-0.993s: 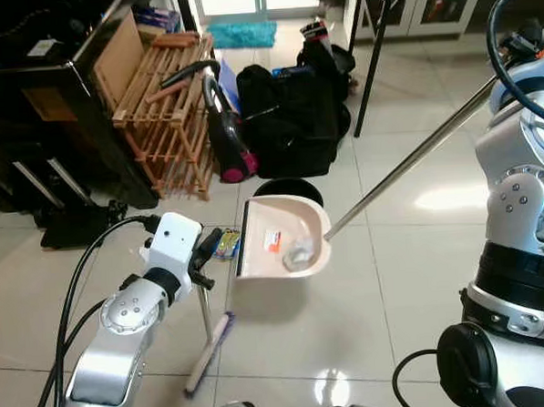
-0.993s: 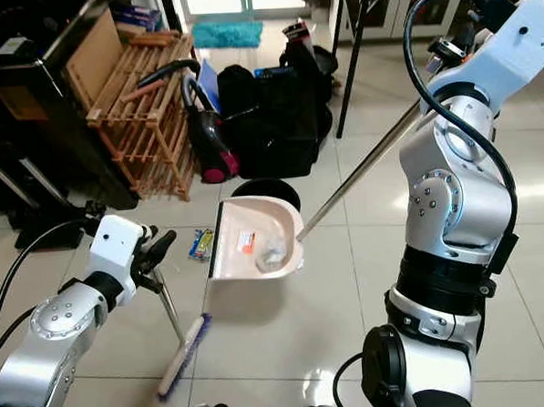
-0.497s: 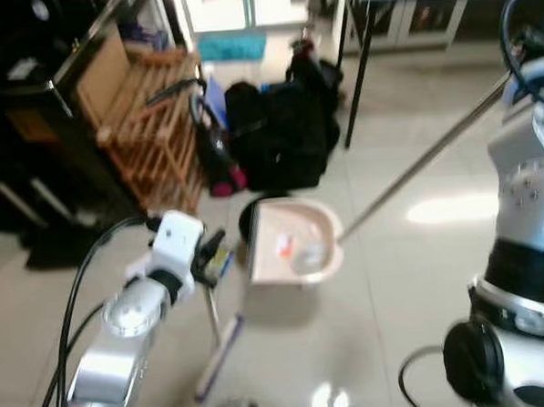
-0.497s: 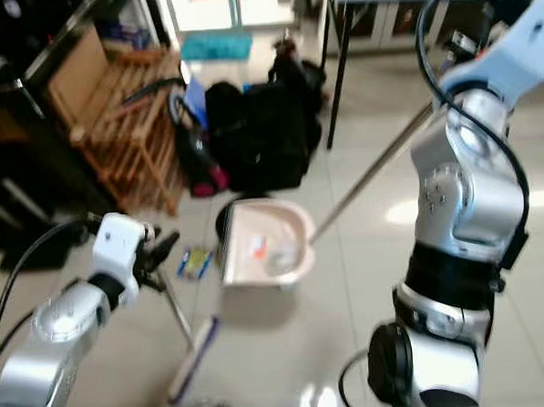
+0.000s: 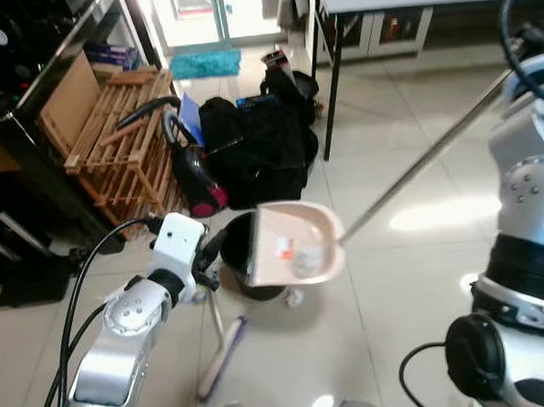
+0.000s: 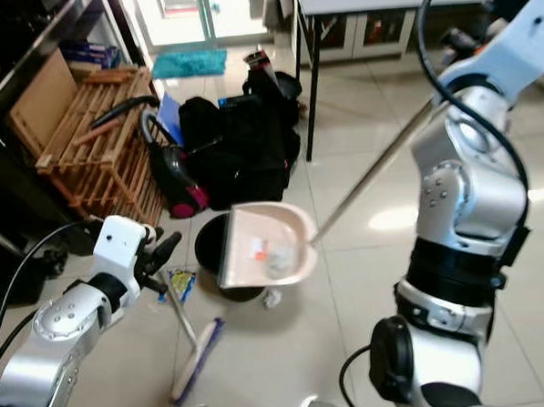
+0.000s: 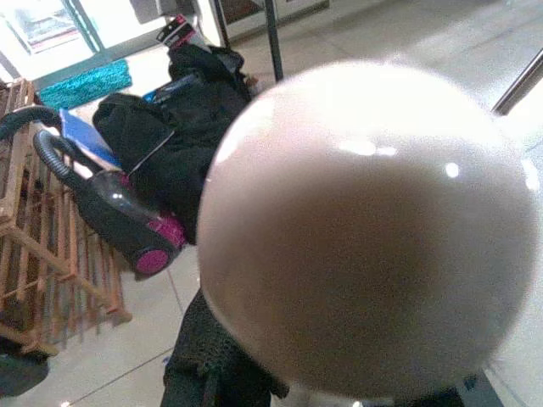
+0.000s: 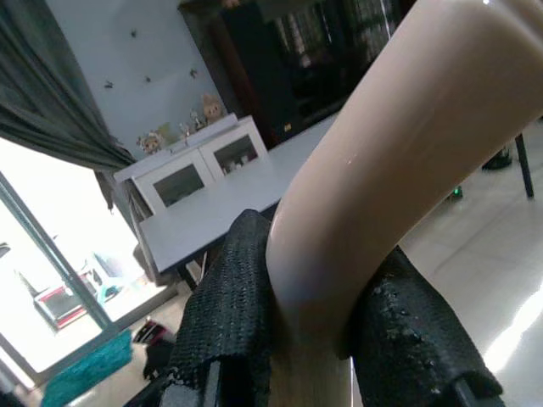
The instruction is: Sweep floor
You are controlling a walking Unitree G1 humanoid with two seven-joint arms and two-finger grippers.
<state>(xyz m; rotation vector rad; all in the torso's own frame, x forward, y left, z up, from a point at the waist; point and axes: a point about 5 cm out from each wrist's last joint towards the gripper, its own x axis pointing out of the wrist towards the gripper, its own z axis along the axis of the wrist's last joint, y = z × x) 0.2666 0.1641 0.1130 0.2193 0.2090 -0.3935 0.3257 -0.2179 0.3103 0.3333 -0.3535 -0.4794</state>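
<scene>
A beige dustpan (image 5: 294, 243) on a long metal pole (image 5: 416, 164) hangs over a black bin (image 5: 231, 258), tilted, with a crumpled scrap (image 5: 305, 256) inside it. My right gripper (image 8: 312, 332) is shut on the pole's beige handle (image 8: 399, 144). My left gripper (image 5: 206, 260) is shut on the broom handle (image 5: 214, 307), left of the bin. The broom's purple brush head (image 6: 196, 358) rests on the tiles. The rounded beige handle end (image 7: 365, 229) looms above my black left fingers (image 7: 216, 369). A small wrapper (image 6: 180, 283) and a white scrap (image 6: 272, 299) lie by the bin.
A wooden rack (image 5: 114, 143) leans at the left by dark furniture (image 5: 21, 107). A vacuum cleaner (image 5: 193, 176) and black bags (image 5: 260, 145) sit behind the bin. A table leg (image 5: 325, 82) stands beyond them. Open tiles (image 5: 411, 251) lie to the right.
The camera has moved forward, so the whole picture has shifted. The dustpan now hangs over the black bin rather than in front of it. Both grippers keep their hold.
</scene>
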